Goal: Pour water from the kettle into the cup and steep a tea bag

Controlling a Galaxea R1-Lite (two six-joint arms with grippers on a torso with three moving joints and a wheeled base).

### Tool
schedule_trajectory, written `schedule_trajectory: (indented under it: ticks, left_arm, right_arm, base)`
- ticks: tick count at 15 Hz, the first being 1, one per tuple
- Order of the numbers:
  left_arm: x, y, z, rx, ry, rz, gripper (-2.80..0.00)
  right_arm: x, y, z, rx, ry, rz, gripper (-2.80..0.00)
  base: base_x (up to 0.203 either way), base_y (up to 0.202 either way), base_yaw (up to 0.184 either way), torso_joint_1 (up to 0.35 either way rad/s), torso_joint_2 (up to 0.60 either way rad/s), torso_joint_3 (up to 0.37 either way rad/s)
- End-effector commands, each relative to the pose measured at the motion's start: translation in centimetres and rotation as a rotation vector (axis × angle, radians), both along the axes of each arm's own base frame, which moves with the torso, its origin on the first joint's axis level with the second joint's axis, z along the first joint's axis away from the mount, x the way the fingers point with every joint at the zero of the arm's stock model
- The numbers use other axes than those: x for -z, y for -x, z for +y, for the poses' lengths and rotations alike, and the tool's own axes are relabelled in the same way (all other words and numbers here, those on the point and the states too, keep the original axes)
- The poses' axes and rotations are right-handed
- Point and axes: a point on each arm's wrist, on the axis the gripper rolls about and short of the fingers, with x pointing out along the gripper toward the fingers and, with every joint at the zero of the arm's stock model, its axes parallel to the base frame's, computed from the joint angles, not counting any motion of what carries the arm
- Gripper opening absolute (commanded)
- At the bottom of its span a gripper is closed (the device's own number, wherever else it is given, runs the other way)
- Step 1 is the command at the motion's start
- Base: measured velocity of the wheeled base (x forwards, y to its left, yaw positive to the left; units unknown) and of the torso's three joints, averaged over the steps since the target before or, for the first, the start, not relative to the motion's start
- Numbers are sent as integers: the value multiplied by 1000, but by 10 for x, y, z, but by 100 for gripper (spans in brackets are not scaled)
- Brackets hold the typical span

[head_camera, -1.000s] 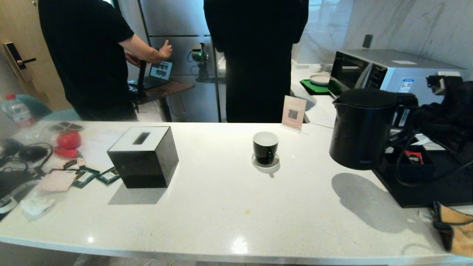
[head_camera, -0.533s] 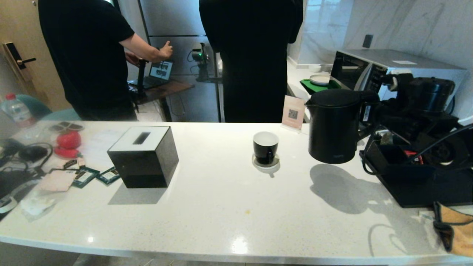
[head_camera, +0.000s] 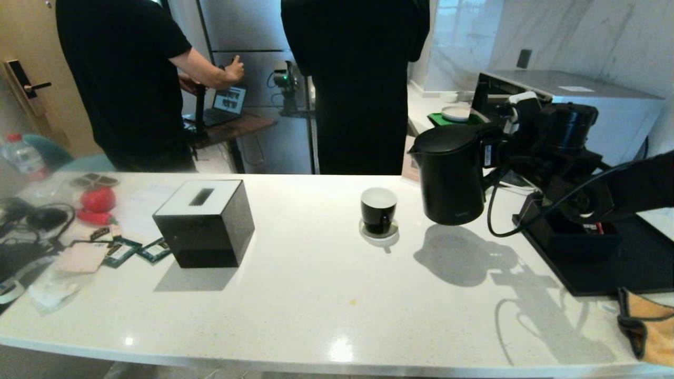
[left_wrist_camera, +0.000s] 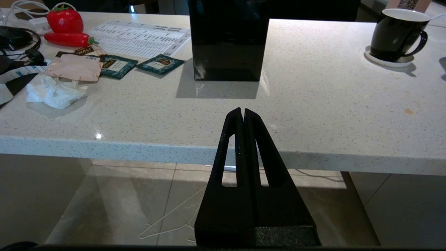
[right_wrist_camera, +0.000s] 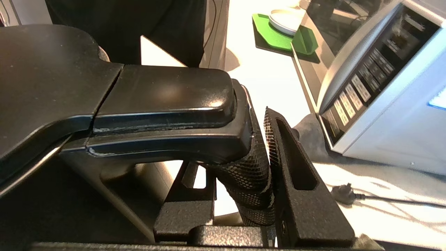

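The matte black kettle (head_camera: 450, 173) hangs upright above the counter, just right of the cup, spout toward it. My right gripper (head_camera: 495, 158) is shut on the kettle's handle (right_wrist_camera: 244, 174), its textured fingers (right_wrist_camera: 292, 167) clamped on either side; the kettle's lid (right_wrist_camera: 52, 69) fills much of the right wrist view. The black cup (head_camera: 377, 209), white inside, stands on its white saucer (head_camera: 380, 235); it also shows in the left wrist view (left_wrist_camera: 393, 35). Teal tea bag sachets (head_camera: 121, 251) lie at the far left. My left gripper (left_wrist_camera: 243, 111) is shut and empty, parked before the counter's front edge.
A black tissue box (head_camera: 205, 221) stands left of centre. A black tray (head_camera: 621, 263) and a microwave (head_camera: 568, 100) are on the right, a brown cloth (head_camera: 647, 326) at the front right. Cables and a red toy (head_camera: 97, 200) clutter the left. Two people stand behind the counter.
My right arm has carried the kettle leftward, from over the tray's edge to just beside the cup. The cup and my left gripper have stayed still.
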Motion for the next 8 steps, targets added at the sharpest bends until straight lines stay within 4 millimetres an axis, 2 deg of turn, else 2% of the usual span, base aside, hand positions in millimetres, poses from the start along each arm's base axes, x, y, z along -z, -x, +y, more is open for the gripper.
schedule_trajectory:
  ticks: [1, 8]
  left_arm:
    - [0, 0, 0, -1, 0, 1, -280]
    - [0, 0, 0, -1, 0, 1, -280]
  right_arm:
    - [5, -9, 5, -6, 9, 0, -280]
    - [3, -34, 9, 41, 57, 35, -280]
  base:
    - [0, 0, 0, 0, 0, 0]
    - [0, 0, 0, 0, 0, 0]
